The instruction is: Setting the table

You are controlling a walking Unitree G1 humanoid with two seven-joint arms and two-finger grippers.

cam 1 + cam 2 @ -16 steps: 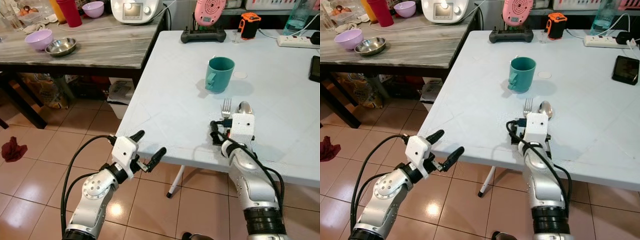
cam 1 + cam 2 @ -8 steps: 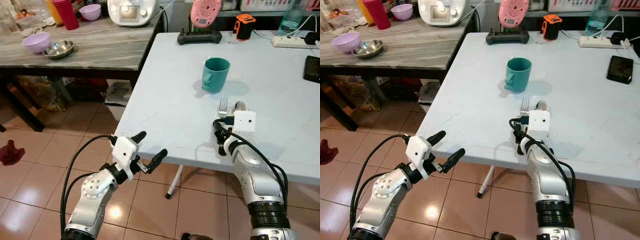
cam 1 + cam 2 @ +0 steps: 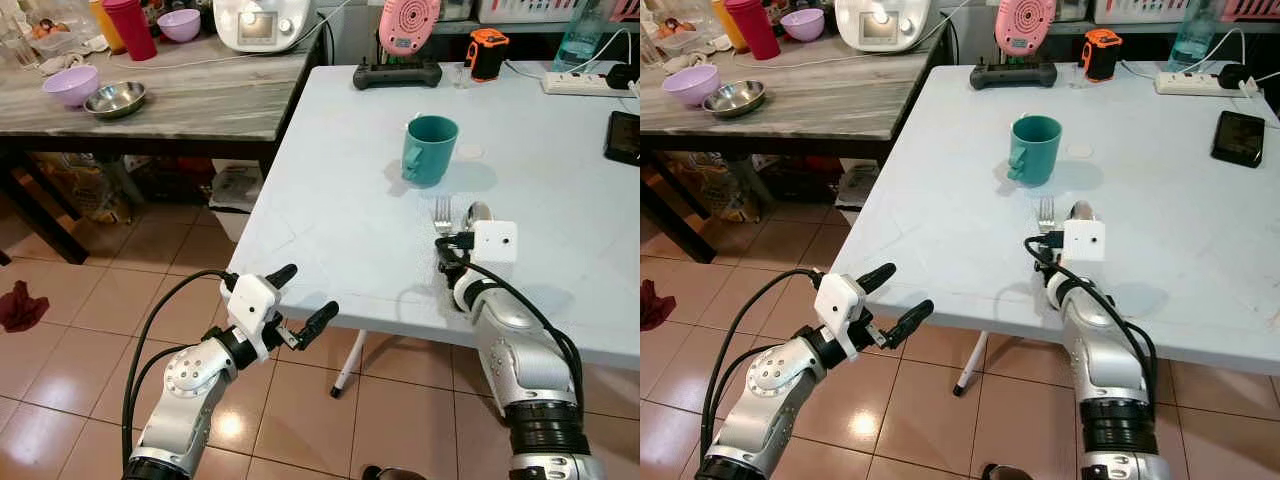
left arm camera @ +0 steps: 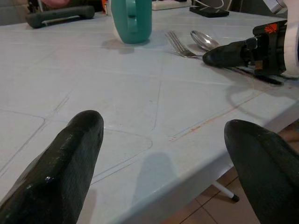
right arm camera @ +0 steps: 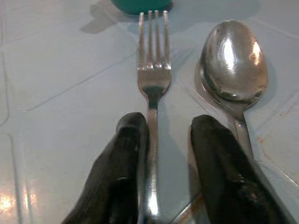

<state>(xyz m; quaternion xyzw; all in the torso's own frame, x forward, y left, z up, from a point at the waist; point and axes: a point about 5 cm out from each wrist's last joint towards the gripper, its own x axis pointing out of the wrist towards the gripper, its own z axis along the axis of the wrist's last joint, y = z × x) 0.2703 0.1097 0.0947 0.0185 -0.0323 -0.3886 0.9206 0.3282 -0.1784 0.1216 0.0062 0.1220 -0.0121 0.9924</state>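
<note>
Fork and spoon laid side by side on the white bench, right end effector at their handles.

The fork [image 5: 153,70] and spoon [image 5: 233,60] lie flat near the bench [image 3: 330,200] front edge, just before the teal mug [image 3: 430,148], long axes parallel, tines and bowl pointing toward the mug. Both look like thin, stiff, light polished steel — probably slippery, best pinched across the handle's narrow sides. The right end effector [image 5: 168,154] straddles the fork handle, fingers parted, not clenched on it. The left end effector [image 3: 300,300] hangs released above the bench edge — idle.
</note>
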